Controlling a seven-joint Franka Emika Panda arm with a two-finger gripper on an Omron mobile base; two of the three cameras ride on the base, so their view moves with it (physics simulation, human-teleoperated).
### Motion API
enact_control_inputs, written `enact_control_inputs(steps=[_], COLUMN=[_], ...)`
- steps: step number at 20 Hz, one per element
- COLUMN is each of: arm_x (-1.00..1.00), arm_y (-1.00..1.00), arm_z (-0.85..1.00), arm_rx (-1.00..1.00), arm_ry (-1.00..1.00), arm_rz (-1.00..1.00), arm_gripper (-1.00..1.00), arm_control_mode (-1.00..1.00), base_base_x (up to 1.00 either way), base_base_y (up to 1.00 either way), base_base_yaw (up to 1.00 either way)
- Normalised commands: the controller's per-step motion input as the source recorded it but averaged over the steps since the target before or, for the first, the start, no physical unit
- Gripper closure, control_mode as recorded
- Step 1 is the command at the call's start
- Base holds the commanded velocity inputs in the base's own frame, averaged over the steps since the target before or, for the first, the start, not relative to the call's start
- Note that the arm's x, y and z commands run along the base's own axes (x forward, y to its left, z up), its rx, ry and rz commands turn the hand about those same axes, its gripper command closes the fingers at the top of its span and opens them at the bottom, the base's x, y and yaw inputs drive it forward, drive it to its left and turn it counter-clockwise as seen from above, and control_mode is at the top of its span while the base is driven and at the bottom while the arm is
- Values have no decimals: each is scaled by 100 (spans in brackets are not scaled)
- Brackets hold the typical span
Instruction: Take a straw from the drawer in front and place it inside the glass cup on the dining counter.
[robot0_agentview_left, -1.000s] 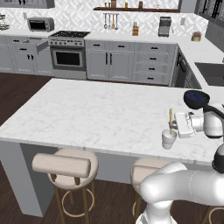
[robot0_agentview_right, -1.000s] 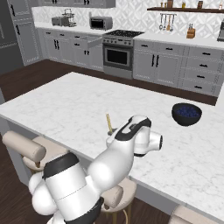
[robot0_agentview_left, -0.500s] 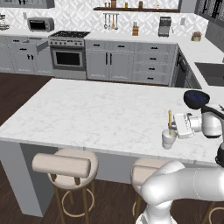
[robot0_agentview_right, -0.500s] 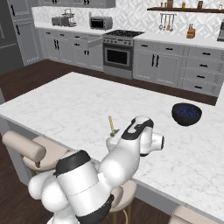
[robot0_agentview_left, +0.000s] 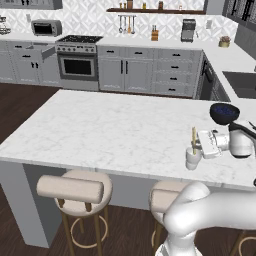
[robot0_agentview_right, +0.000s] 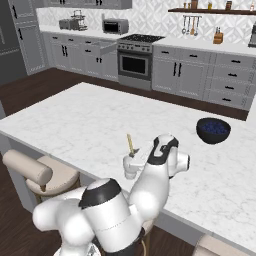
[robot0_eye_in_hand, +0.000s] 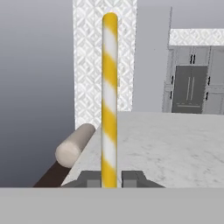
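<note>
While the gripper (robot0_eye_in_hand: 110, 178) is clamping it upright, the yellow-and-white striped straw (robot0_eye_in_hand: 110, 98) is standing above the glass cup (robot0_agentview_left: 193, 158) on the marble dining counter (robot0_agentview_left: 110, 130), grey cabinets behind.

Marble counter (robot0_agentview_left: 110, 125) borne on grey base, stools tucked at near edge. Cup (robot0_agentview_left: 193, 158) stood near that edge; black bowl (robot0_agentview_left: 224, 113) set well behind.

The straw (robot0_eye_in_hand: 109, 96) is yellow with white diagonal stripes; the glass cup (robot0_agentview_left: 193, 158) is whitish and translucent; the desk (robot0_agentview_left: 115, 130) is white marble veined with grey; the bowl (robot0_agentview_right: 213, 130) is black; the stools (robot0_agentview_left: 72, 188) have beige cushions.
</note>
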Motion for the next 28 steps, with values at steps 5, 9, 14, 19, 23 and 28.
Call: enact_control_inputs(steps=[5, 9, 14, 19, 23, 28], arm_x=[8, -15, -35, -12, 7, 0], arm_y=[-1, 0, 0, 15, 29, 0], arm_z=[-14, -2, -3, -7, -3, 0], arm_rx=[0, 0, 0, 0, 0, 0], arm_ry=[0, -1, -3, 0, 0, -2], arm_rz=[0, 0, 0, 0, 0, 0], arm_gripper=[100, 100, 100, -100, -100, -100], arm_control_mode=[-100, -100, -100, -100, -100, -100], base_base_x=[0, 0, 0, 0, 0, 0], base_base_y=[0, 0, 0, 0, 0, 0], base_base_yaw=[0, 0, 0, 0, 0, 0])
